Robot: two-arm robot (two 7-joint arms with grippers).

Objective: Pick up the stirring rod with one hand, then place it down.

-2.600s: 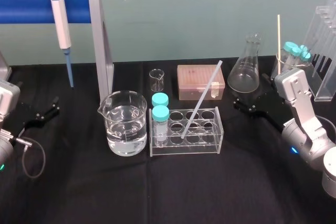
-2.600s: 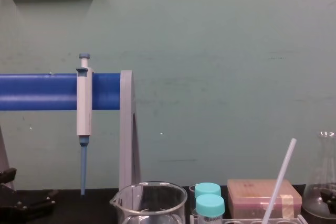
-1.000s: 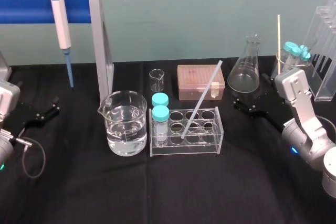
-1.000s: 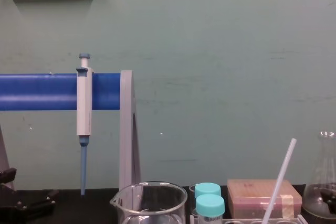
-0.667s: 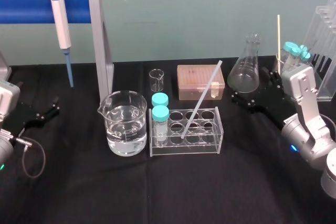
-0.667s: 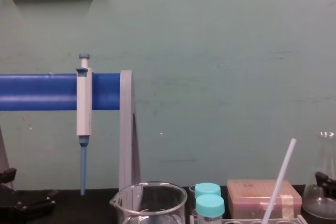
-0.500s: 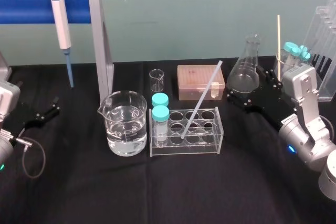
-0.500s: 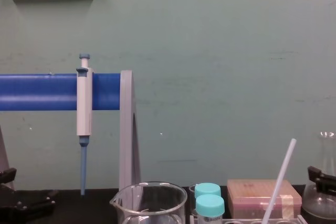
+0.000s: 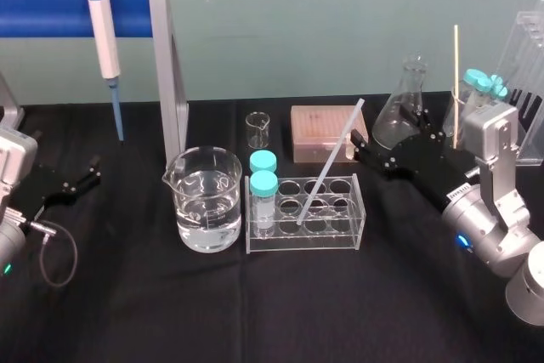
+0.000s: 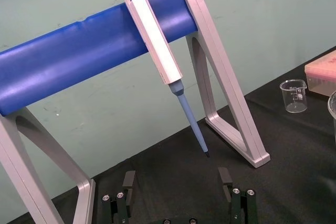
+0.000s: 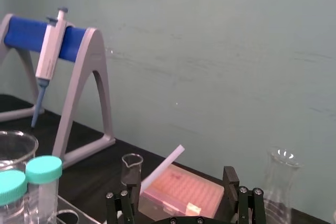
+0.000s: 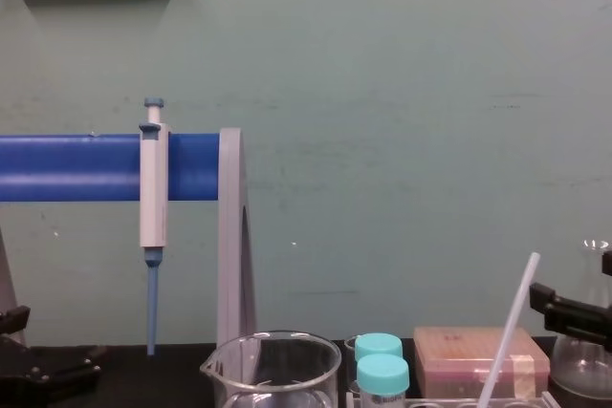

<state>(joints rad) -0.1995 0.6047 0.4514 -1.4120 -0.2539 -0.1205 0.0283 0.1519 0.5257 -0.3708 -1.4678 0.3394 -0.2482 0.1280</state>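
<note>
Stirring rod [image 9: 330,162], right gripper [image 9: 378,135] now nearer

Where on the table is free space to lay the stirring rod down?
The front strip of the table, before the beaker and tube rack, is bare. So is the patch between beaker and left end effector. Behind the rack it is crowded: pink box, flask, right end effector.
</note>
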